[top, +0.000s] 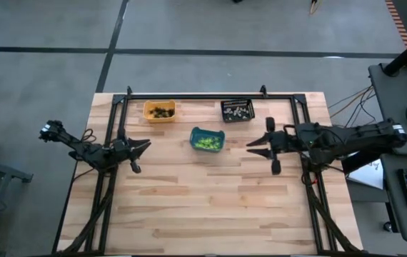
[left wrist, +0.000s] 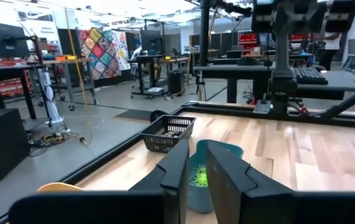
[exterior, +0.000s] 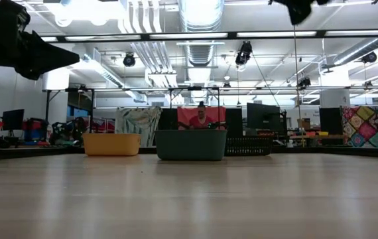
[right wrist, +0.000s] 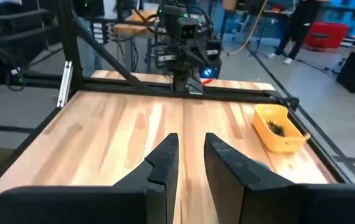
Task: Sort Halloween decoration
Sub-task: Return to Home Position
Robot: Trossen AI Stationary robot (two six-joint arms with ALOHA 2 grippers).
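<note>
Tiny dark spider-like plastic trinkets (top: 162,111), heaped inside a small yellow-orange plastic bin (top: 147,108) at the far edge of the table, on the left arm's side. Next, lime-green trinkets (top: 207,143) of the same kind, filling a rounded teal plastic bin (top: 193,135) set nearer the middle, a little forward of the other two containers and between them. Then pale grey-white trinkets (top: 238,111), gathered in a black mesh basket (top: 225,115) at the far edge on the right arm's side, well apart from the yellow-orange bin. From table height, all three containers in a row, yellow-orange, teal, black, the teal one looming largest. To one side of the teal bin, the left gripper (top: 146,145): hangs well clear of the light plank-wood table (top: 210,207), points toward the teal bin, shows only a narrow slot between its two dark fingers in the left wrist view, grips nothing. On the bin's other side, the right gripper (top: 250,147): also held up off the wood, near the teal bin without touching it, aimed back across the table toward the left arm, fingers likewise a slim gap apart and empty. Around the tabletop, a black metal frame (top: 210,96). Far off in the room behind the teal bin, a person in a red top (exterior: 201,118).
</note>
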